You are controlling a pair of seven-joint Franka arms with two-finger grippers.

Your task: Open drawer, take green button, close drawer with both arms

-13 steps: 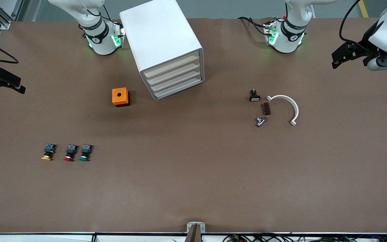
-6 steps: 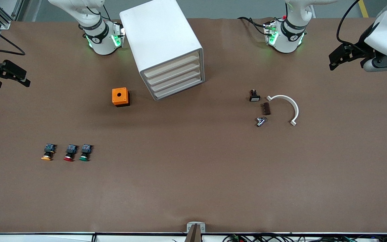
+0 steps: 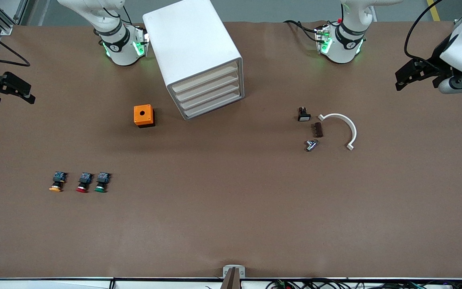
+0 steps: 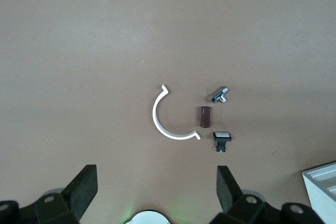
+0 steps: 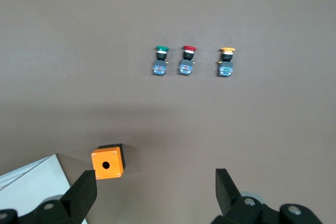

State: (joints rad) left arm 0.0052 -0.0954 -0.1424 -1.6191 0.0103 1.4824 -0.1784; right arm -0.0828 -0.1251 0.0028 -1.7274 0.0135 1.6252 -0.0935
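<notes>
The white cabinet (image 3: 193,48) stands near the right arm's base, and its four cream drawer fronts (image 3: 209,94) are all shut. The green-capped button (image 3: 100,184) lies on the table at the right arm's end, beside a red-capped button (image 3: 82,184) and a yellow-capped one (image 3: 56,184). It also shows in the right wrist view (image 5: 160,59). My right gripper (image 3: 16,94) hangs open and empty over the table's edge at that end (image 5: 156,190). My left gripper (image 3: 400,80) hangs open and empty over the left arm's end (image 4: 156,187).
An orange box (image 3: 143,115) with a round hole sits beside the cabinet. Toward the left arm's end lie a white curved part (image 3: 345,124), a brown block (image 3: 317,129), a metal fitting (image 3: 310,144) and a small black switch (image 3: 303,115).
Both grippers have shifted slightly at the table's ends. Nothing on the table has moved, and the drawers stay shut.
</notes>
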